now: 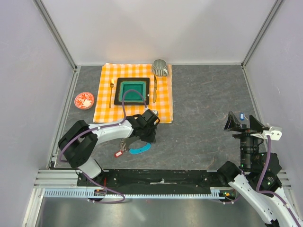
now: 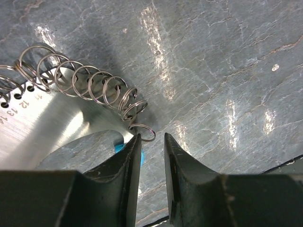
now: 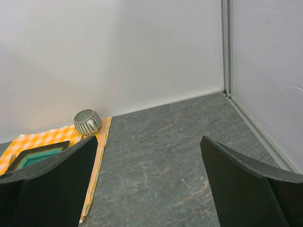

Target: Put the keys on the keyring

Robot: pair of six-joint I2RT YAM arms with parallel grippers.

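Fingers [image 2: 182,165] of the left gripper [image 2: 152,138], dark and wedge-shaped with matte faces, stand a narrow slot apart, pointing down at the table [image 1: 203,109]. Nothing is pinched between them; only grey, veined, slate-like stone shows through the gap. The keyring [image 2: 94,87] lies just ahead of them on that stone. It is a flat metal plate with thin, silvery wire rings along its edge, overlapping one another like a stretched coil. Its last small ring rests right at the tip of the finger on the left of the wrist view, though contact cannot be confirmed. The rings pass through the brushed metal plate [image 2: 52,123], which has tiny stamped numerals and small holes along its edge. A sliver of bright blue peeks out beside the same fingertip.

From above, the red-headed key [image 1: 118,153] and the keyring's blue handle [image 1: 140,150], a curved crescent, lie on the table just nearer than the left gripper, close to the front edge; the blue-tagged key lies far off to the right.

Farther back lies an orange-and-white checked cloth [image 1: 132,106]. It carries a square green plate [image 1: 124,90] with a black rim, a gold fork [image 1: 111,92], a gold knife [image 1: 155,90] and a round ribbed cup [image 1: 160,67]. A small red dish [image 1: 84,100] sits left of the cloth.

The right gripper [image 3: 149,139] hangs well off to the right above bare stone, its blunt black fingers spread wide with nothing between them.
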